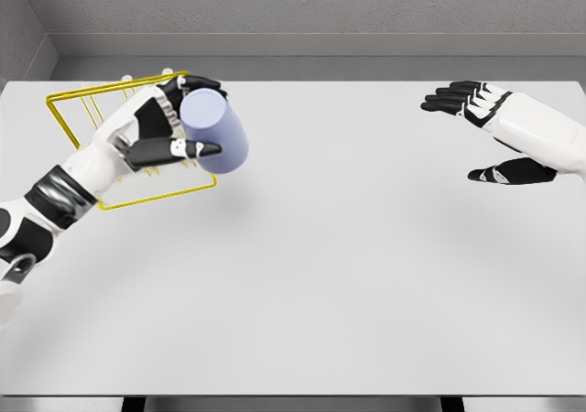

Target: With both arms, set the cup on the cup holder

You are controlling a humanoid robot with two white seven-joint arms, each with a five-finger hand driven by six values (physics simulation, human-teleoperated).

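Item, cup (216,130): lavender, tilted, being gripped by curled fingers (188,148) of the left hand (160,128) over the yellow wire cup holder (84,110); seating it is probably requiring slow, level lowering, while the right hand (481,110), fingers spread and empty, is hovering well apart from the holder.

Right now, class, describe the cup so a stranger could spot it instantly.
Start at the white table and look to its far left corner, where a yellow wire cup holder stands. At its right edge, the left hand grips the cup: a pale lavender cylinder, the only solid coloured object.
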